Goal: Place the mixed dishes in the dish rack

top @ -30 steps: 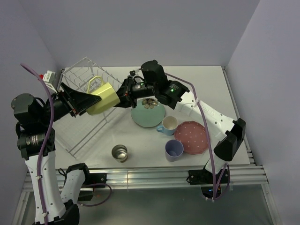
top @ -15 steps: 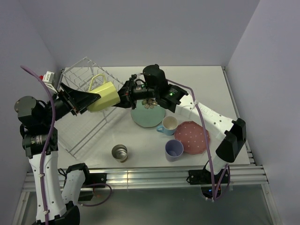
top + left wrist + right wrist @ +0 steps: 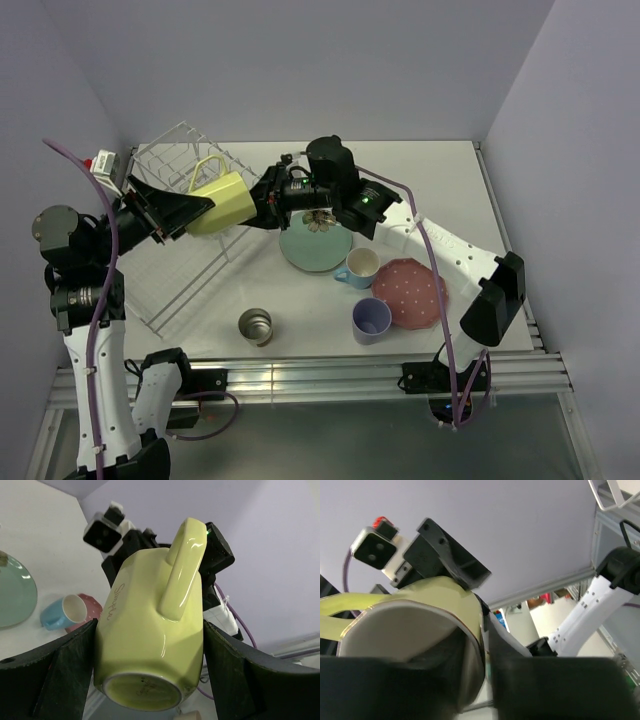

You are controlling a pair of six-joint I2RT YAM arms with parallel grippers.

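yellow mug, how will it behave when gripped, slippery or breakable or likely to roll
The yellow mug looks glazed and shiny, so it is probably slippery in a hard grip. It seems rigid ceramic, likely to chip or break if dropped. Its faceted sides and looped handle should curb rolling if it lands on its side.

The white table (image 3: pixel 450 180) carried the dish rack (image 3: pixel 180 290) on its left. A mint-green flower plate (image 3: pixel 310 250), light blue mug (image 3: pixel 358 266), pink dotted plate (image 3: pixel 412 290), lavender cup (image 3: pixel 371 320) and metal cup (image 3: pixel 255 326) sat beside it.
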